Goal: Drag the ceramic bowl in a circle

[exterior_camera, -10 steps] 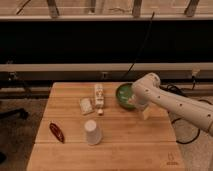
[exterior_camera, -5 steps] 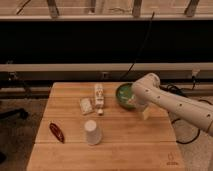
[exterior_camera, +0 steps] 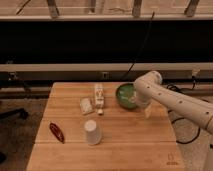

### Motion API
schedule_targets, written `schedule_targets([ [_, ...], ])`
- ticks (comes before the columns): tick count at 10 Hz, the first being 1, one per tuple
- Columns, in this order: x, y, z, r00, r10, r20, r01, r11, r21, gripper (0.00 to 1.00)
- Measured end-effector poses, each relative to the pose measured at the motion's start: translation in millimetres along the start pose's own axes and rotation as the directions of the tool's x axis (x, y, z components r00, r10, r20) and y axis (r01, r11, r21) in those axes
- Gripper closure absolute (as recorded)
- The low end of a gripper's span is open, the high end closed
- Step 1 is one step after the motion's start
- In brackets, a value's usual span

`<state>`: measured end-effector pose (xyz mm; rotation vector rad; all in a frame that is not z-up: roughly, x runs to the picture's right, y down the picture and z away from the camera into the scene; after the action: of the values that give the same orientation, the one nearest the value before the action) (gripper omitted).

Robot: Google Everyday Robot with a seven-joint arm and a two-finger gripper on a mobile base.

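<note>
Camera view: our hand (exterior_camera: 138,102) hangs at the rim of the green bowl (exterior_camera: 125,94) on the surface (exterior_camera: 125,145); we cannot tell whether it is open or closed.

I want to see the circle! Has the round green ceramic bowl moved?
No. The green bowl remains beside the white packet; the gripper stays at its rim.

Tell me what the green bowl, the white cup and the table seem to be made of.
Green bowl: likely glazed ceramic, going by its pale streaks and darker rim. White cup, upturned: perhaps paper or plastic, plain and matte. Table: wood, with visible plank seams and a light finish. The gripper is at the bowl's right rim.
</note>
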<state>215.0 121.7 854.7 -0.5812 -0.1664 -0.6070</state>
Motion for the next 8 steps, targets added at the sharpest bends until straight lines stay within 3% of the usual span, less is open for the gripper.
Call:
schedule_targets([
  [6,31.6,3.4,18.2,0.998,0.063,-0.011,-0.064,0.997,-0.049,0.20],
  [8,35.2,5.5,25.6,0.997,0.083,0.003,-0.083,0.995,-0.052,0.34],
])
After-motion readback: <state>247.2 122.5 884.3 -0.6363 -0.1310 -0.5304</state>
